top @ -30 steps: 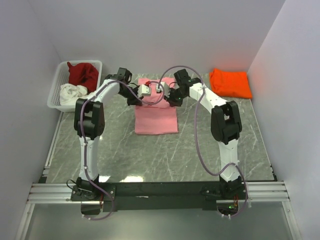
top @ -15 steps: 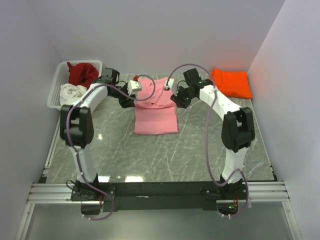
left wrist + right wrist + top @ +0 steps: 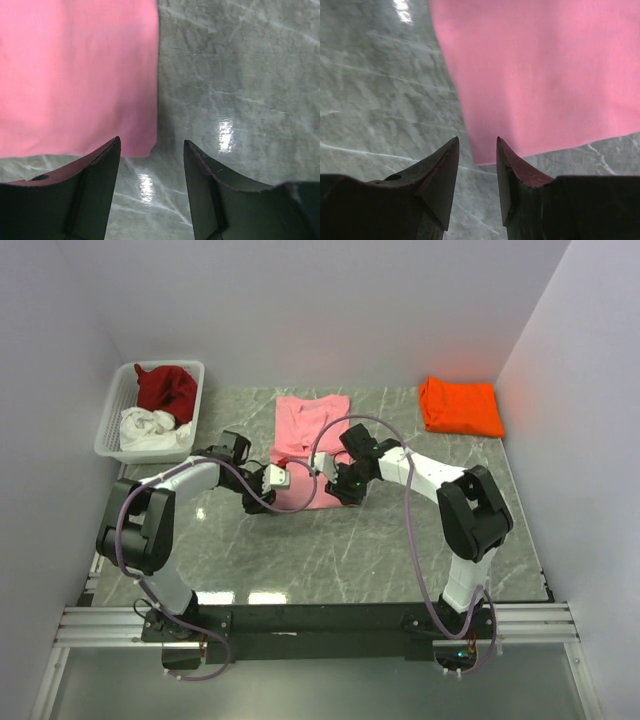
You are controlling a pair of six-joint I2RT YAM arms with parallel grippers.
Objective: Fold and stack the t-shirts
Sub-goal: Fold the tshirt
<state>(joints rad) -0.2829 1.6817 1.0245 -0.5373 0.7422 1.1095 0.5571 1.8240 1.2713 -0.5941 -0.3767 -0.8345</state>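
The light pink t-shirt (image 3: 312, 425) lies flat in a long rectangle at mid-table. My left gripper (image 3: 281, 479) is open and empty, low at the shirt's near left corner. In the left wrist view (image 3: 151, 143) the pink cloth (image 3: 75, 75) ends just beyond the fingertips. My right gripper (image 3: 336, 483) is open and empty at the near right corner. In the right wrist view (image 3: 477, 140) the pink corner (image 3: 540, 75) lies between and beyond the tips. A folded bright orange t-shirt (image 3: 460, 406) lies at the far right. A dark red t-shirt (image 3: 165, 387) and a white t-shirt (image 3: 146, 426) are in the basket.
The white lattice basket (image 3: 108, 436) stands at the far left against the wall. White walls close the table on the left, back and right. Grey marble tabletop (image 3: 400, 540) shows in front of the shirt.
Both grippers have come from the far half of the pink shirt towards me to its near corners. The cloth that was raised half a second ago now lies flat.
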